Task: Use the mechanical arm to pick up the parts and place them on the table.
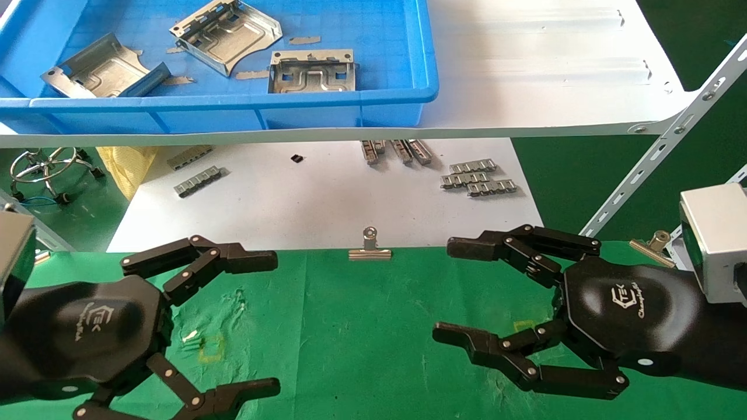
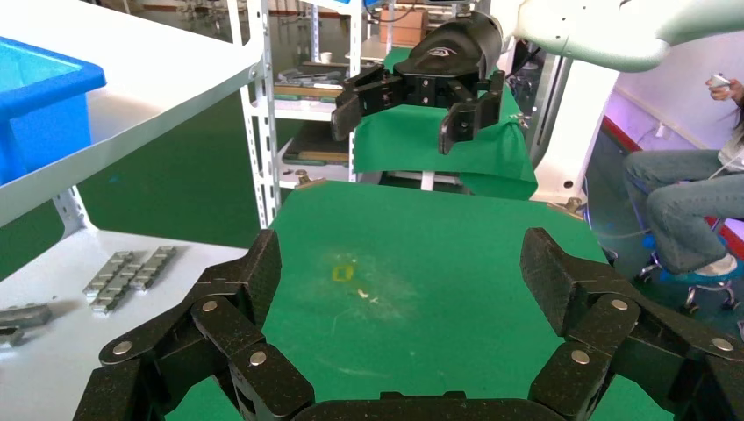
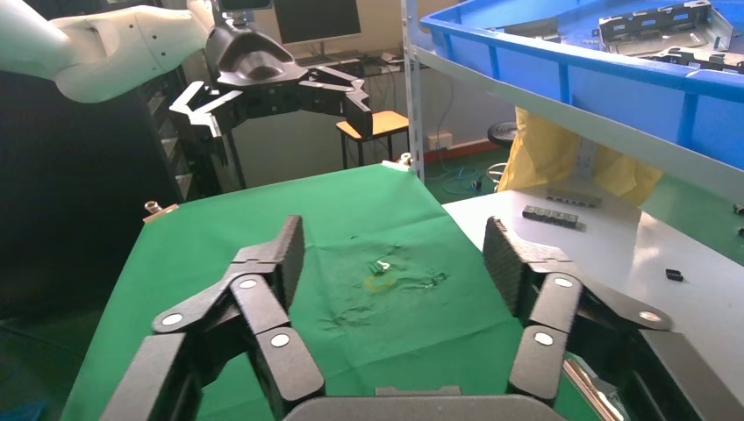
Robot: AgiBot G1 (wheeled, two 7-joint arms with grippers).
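Both hands carry a white "TEK" logo on their hexagonal backs. Three parts [image 1: 224, 34] lie flat in the blue tray [image 1: 350, 105] on the white shelf, long axes differing. Below the tray, over the green table [image 1: 362, 326], the left gripper [image 1: 257, 321] and right gripper [image 1: 452, 291] hover spread wide, empty.

In the head view, we see the blue tray [image 1: 350, 96] cut off by the top and left edges. The leftmost part [image 1: 99, 73] lies partly behind the tray's near wall. The left gripper [image 1: 233, 324] loses part of its lower finger's linkage at the bottom edge. The shelf [image 1: 525, 70] partly hides the far row of ribbed strips [image 1: 397, 150] on the white worktop.
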